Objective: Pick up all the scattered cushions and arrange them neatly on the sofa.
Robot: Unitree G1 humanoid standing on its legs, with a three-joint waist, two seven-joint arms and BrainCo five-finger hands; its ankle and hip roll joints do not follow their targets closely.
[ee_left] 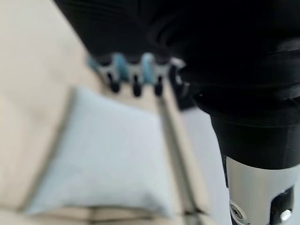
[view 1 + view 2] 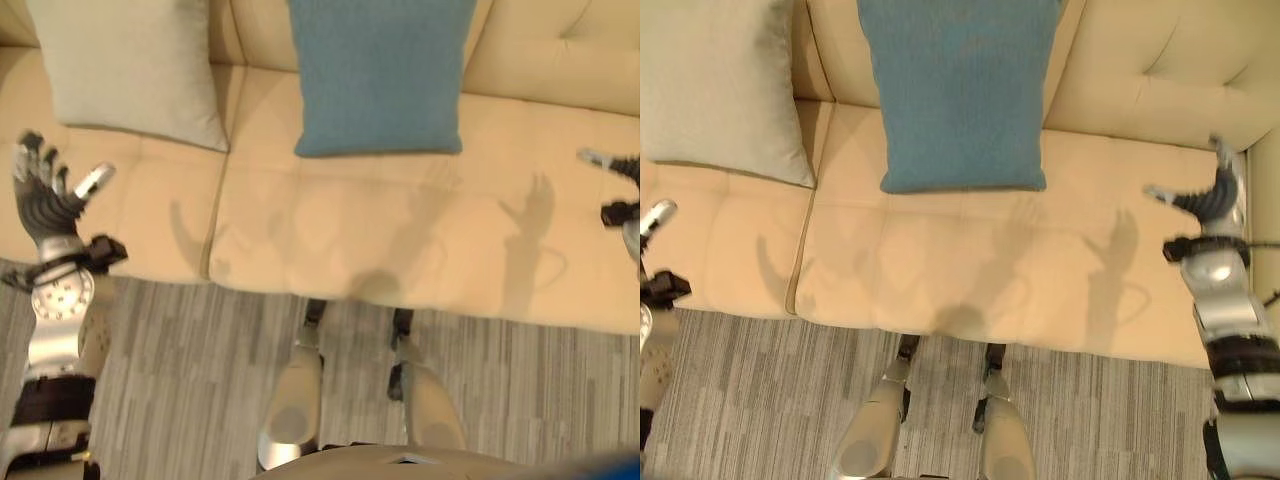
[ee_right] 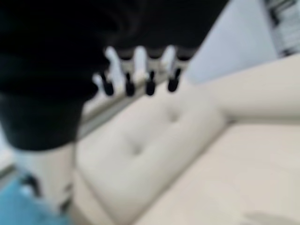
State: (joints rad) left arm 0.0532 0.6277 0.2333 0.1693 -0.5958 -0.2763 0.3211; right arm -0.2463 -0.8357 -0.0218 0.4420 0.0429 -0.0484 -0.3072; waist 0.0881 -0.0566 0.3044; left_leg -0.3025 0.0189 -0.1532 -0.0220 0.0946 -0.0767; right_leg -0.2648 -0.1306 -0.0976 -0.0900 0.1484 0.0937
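left robot hand (image 2: pixel 45 195) raised over the sofa's (image 2: pixel 400 250) left front edge, fingers spread straight, holding nothing. right robot hand (image 2: pixel 1212 200) up near the sofa's right end by the armrest, fingers likewise extended and empty. pale grey cushion (image 2: pixel 130 65) propped upright against the backrest on the left seat, blue cushion (image 2: pixel 380 70) upright just beside it on the middle seat, the two apart by a narrow gap. wide bare seat in front of both cushions and across the right side. striped grey floor (image 2: pixel 180 360) below the front edge.
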